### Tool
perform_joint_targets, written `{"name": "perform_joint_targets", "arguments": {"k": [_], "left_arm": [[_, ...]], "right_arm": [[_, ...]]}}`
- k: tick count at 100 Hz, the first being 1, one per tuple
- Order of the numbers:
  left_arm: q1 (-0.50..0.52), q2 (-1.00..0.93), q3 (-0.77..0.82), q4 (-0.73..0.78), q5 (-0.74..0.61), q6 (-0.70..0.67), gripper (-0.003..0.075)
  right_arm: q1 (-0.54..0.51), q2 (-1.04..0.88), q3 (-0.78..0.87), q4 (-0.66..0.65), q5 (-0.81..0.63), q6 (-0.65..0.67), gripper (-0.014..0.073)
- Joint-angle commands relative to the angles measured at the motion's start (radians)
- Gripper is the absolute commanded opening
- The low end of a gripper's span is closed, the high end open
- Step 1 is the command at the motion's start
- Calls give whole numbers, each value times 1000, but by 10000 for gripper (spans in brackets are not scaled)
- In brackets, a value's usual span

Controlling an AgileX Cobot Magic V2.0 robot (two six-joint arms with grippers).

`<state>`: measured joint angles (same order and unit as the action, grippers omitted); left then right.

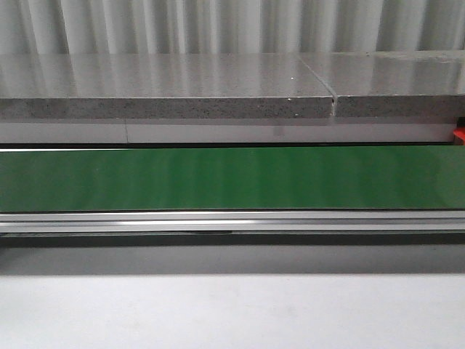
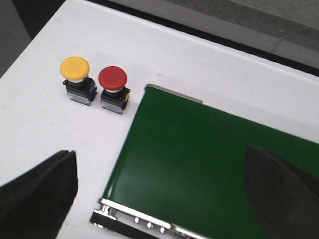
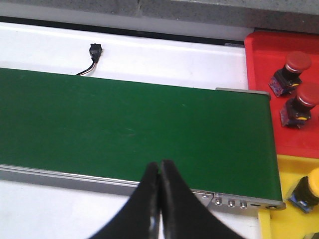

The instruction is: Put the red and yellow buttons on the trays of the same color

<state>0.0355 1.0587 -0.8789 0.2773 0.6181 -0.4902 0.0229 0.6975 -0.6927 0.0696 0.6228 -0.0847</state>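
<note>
In your front view, the green conveyor belt (image 1: 232,177) runs the full width of the frame, with a grey stone ledge (image 1: 167,86) behind it and the white bench (image 1: 232,313) in front. A sliver of the red tray (image 1: 459,136) peeks in at the far right edge. Neither arm shows here.

In your left wrist view, the left gripper (image 2: 164,196) has its jaws spread wide apart and holds nothing; one dark finger sits over the bench, the other over the belt. A yellow button (image 2: 76,69) and a red button (image 2: 112,79) stand upright side by side on the white bench, just beside the end of the belt, the red one nearer to it.

In your right wrist view, the right gripper (image 3: 159,174) has its jaws pressed together with nothing between them, hovering over the belt's near edge. Past the belt's end, the red tray carries two red buttons (image 3: 294,67), both tilted. The yellow tray (image 3: 289,172) adjoins it and holds one yellow button (image 3: 311,186), partly cut off by the frame. A small black connector (image 3: 94,50) with wires lies on the bench beyond the belt.
</note>
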Motion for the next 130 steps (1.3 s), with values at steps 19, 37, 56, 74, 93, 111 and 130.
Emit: {"name": "perform_joint_targets", "arguments": {"k": [19, 37, 56, 74, 93, 111, 130], "left_arm": [[175, 268, -184, -106, -86, -26, 636], [195, 438, -279, -123, -75, -24, 636], [195, 564, -355, -123, -68, -24, 636], [195, 662, -424, -123, -65, -24, 636], [195, 740, -482, -132, -60, -24, 636], [195, 791, -505, -144, -63, -24, 636], [195, 827, -505, -151, -63, -24, 636]], "right_arm": [[1, -3, -25, 4, -62, -8, -92], [1, -3, -25, 4, -62, -8, -92], [1, -3, -25, 4, -62, -8, -92], [1, -3, -25, 4, -62, -8, -92], [1, -3, -25, 4, -62, -8, -92], [1, -3, -25, 4, -62, -8, -92], [1, -3, -25, 4, -60, -8, -92]]}}
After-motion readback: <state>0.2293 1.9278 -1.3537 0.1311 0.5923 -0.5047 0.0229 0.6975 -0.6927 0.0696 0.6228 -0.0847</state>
